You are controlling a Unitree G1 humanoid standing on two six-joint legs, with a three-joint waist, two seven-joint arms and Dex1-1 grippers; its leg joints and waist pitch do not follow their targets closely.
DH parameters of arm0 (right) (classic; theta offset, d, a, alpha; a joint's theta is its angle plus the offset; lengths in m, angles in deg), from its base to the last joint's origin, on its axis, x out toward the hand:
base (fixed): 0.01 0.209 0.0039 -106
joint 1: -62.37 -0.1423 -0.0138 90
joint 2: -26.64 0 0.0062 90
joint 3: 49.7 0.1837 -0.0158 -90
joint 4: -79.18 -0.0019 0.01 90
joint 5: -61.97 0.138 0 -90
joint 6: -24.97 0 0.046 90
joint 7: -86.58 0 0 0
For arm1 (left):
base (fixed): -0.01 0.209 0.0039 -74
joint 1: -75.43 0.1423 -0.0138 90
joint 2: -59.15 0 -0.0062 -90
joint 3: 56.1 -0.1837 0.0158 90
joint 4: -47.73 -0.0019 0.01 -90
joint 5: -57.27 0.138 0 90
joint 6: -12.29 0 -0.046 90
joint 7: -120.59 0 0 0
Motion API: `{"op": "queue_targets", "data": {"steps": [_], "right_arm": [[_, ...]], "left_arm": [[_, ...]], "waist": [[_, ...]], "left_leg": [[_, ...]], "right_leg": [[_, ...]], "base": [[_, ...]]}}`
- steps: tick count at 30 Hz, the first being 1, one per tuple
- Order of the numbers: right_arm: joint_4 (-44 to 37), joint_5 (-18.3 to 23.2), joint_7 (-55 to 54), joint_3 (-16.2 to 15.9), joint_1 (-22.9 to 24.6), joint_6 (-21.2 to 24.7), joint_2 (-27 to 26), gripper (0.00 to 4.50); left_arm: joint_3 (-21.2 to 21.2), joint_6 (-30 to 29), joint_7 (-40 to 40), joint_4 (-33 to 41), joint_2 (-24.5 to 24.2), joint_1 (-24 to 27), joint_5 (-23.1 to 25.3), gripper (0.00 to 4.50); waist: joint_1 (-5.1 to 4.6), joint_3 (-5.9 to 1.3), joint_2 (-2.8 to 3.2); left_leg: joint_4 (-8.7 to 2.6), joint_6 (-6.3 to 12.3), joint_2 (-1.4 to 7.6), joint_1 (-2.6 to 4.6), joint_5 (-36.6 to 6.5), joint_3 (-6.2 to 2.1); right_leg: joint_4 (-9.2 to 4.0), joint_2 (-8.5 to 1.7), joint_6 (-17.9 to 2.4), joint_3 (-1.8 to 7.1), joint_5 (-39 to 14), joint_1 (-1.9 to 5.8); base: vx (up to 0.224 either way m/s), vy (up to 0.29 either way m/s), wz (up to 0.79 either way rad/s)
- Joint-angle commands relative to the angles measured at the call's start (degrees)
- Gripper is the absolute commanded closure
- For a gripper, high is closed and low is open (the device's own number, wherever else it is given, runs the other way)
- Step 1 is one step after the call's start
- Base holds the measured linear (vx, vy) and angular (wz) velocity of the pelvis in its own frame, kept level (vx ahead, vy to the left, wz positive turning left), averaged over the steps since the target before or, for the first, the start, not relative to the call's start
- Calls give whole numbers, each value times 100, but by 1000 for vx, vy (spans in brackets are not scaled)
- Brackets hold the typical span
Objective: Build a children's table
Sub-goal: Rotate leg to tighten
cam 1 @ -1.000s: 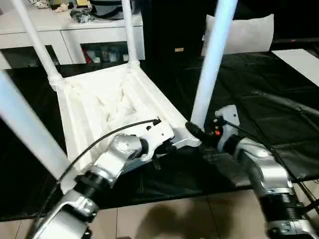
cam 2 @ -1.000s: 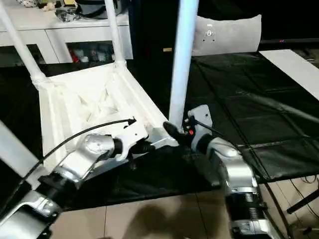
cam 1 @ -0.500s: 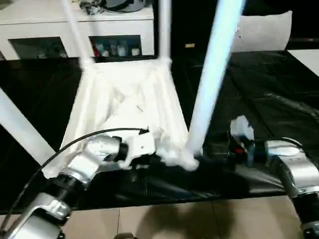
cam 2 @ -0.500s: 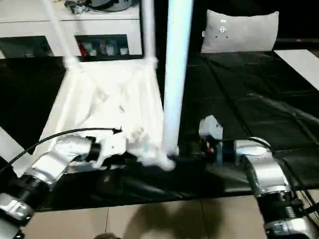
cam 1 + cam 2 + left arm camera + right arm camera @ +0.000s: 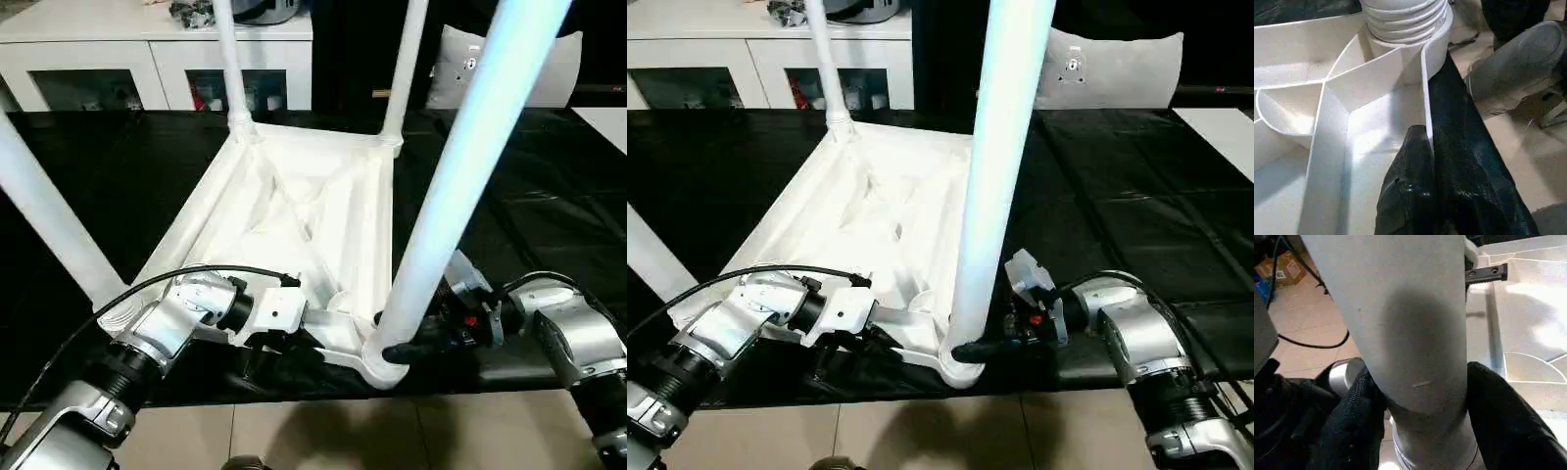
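Four legs stand up from the children's table (image 5: 294,211), which lies top-down on the black mat (image 5: 88,166).

1. Left end effector (image 5: 1422,191): closed on the near rim.
2. Right end effector (image 5: 1415,431): fingers clamped around the near right leg (image 5: 460,186), just above its corner socket (image 5: 382,367).

Step in hand, by judgement: seating this last leg. Next move: press or twist it fully home while the rim is held steady.

You see the children's table (image 5: 304,211) lying upside down on black sheeting, white, ribbed underside facing up. All four round legs stand seated in the corner sockets, rising upward. The nearest leg (image 5: 997,166) sits at the near right corner.
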Motion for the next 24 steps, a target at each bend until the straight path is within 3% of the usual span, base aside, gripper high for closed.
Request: {"op": "queue_targets", "data": {"steps": [1, 7, 10, 12, 13, 14, 15, 17, 18, 19, 21, 24], "right_arm": [[-74, 170, 127, -55, 14, 179, 65, 242], [-375, 348, -496, 220, 183, 683, -269, 244], [-481, 282, -1256, 331, 233, 857, -550, 244], [-436, -49, -2234, 408, 214, 866, -891, 244], [-423, -180, -2581, 444, 201, 882, -1023, 244], [-389, -470, -3324, 522, 170, 915, -1304, 244], [-378, -582, -3775, 592, 148, 1016, -1501, 246], [-373, -790, -4565, 719, 109, 1211, -1829, 248], [-338, -973, -5087, 766, 72, 1285, -2023, 249], [-283, -1158, -5464, 746, 44, 1274, -2163, 249], [-235, -1292, -5705, 704, 30, 1244, -2257, 249], [-170, -1478, -6153, 684, 24, 1185, -2387, 249]], "left_arm": [[-163, 17, -204, 55, 11, -2, 65, 450], [44, -516, 319, 23, 145, 37, 124, 450], [208, -882, 722, -16, 298, 4, 122, 450], [329, -1250, 1072, -13, 434, -46, 124, 450], [361, -1356, 1200, -9, 489, -67, 143, 450], [425, -1598, 1480, 1, 618, -111, 183, 450], [468, -1685, 1685, -25, 730, -152, 208, 450], [550, -1856, 2056, -92, 952, -231, 252, 450], [595, -1928, 2332, -174, 1120, -298, 304, 450], [657, -1985, 2621, -269, 1302, -355, 324, 450], [732, -2045, 2878, -347, 1470, -398, 309, 450], [826, -2073, 3238, -470, 1710, -463, 352, 450]], "waist": [[-17, -377, -102], [-24, -354, -115], [-62, -330, -102], [-95, -306, -118], [-138, -296, -121], [-213, -292, -92], [-285, -279, -100], [-405, -282, -98], [-430, -283, -89], [-469, -287, -73], [-508, -307, -67], [-510, -305, -47]], "left_leg": [[-374, 435, 224, -34, -652, 14], [-389, 386, 214, -40, -718, 19], [-415, 241, 193, -21, -855, 7], [-422, 160, 158, -10, -1029, 8], [-433, 80, 137, -48, -1068, -13], [-445, -23, 130, -51, -1153, -27], [-443, -87, 94, -51, -1290, -51], [-446, -139, 83, -60, -1435, -82], [-444, -134, 76, -53, -1473, -83], [-421, -87, 60, 15, -1541, -63], [-454, 3, 93, -3, -1488, -75], [-475, 104, 115, 3, -1428, -54]], "right_leg": [[-410, -344, -972, 310, -1445, 339], [-447, -339, -862, 310, -1735, 338], [-509, -347, -667, 299, -2277, 320], [-588, -349, -476, 278, -2811, 304], [-608, -352, -325, 257, -3073, 328], [-637, -338, -201, 241, -3228, 313], [-684, -339, -70, 191, -3478, 312], [-712, -327, 33, 147, -3580, 320], [-733, -325, 59, 142, -3603, 316], [-788, -317, 27, 133, -3588, 259], [-761, -315, -121, 140, -3179, 295], [-730, -303, -307, 188, -2832, 272]], "base": [[0, 0, 0], [0, 0, 0], [0, 0, 0], [0, 0, 0], [0, 0, 0], [0, 0, 0], [0, 0, 0], [0, 0, 0], [0, 0, 0], [0, 0, 0], [0, 0, 0], [0, 0, 0]]}}
